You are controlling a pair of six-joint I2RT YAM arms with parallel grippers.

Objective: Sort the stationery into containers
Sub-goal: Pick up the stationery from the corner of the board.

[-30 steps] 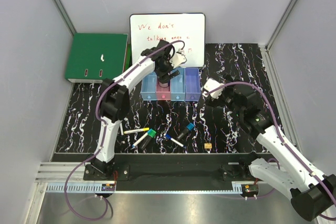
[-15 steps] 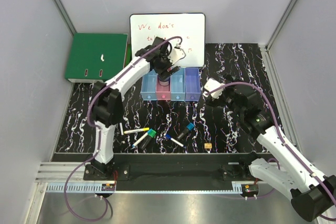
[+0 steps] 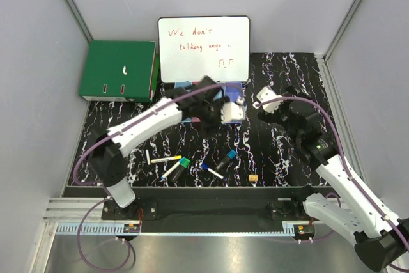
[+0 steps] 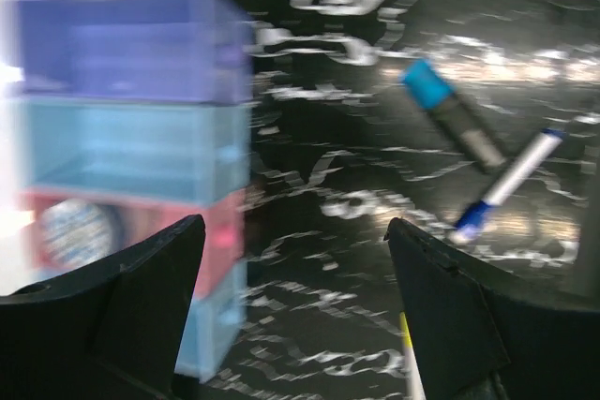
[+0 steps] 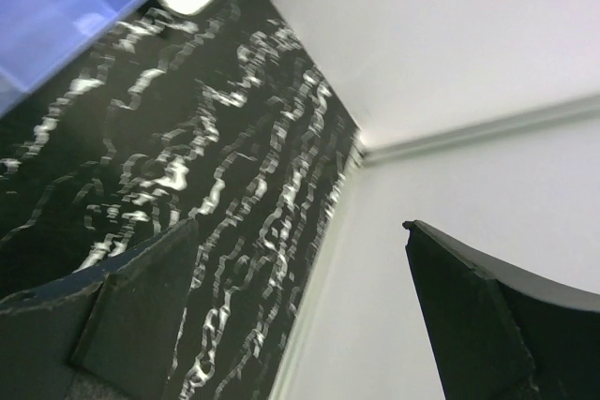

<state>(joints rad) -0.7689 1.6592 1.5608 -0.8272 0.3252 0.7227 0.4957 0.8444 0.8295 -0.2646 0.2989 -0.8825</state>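
Loose stationery lies near the table's front: a yellow-white pen [image 3: 165, 158], a green-capped marker [image 3: 183, 163], a blue-white pen [image 3: 213, 171], a blue-capped black marker [image 3: 225, 158] and a tiny yellow piece [image 3: 253, 177]. My left arm covers most of the containers; a purple bin [image 3: 235, 87] shows. In the left wrist view the purple bin [image 4: 122, 44], a light blue bin [image 4: 131, 147] and the pink bin [image 4: 220, 250] sit at the left, with a blue-white cylinder [image 4: 75, 231] in the pink one. The left gripper [image 4: 295, 227] is open and empty. The right gripper [image 5: 300, 227] is open and empty too.
A whiteboard [image 3: 203, 49] leans at the back, and a green binder [image 3: 118, 70] lies at the back left. Grey walls enclose the table; the right wrist view faces the back right corner wall [image 5: 450, 44]. The right gripper [image 3: 281, 101] hovers right of the bins.
My left arm has swung up from above the bins toward the front and right, now across them. The right gripper has lifted slightly toward the back.
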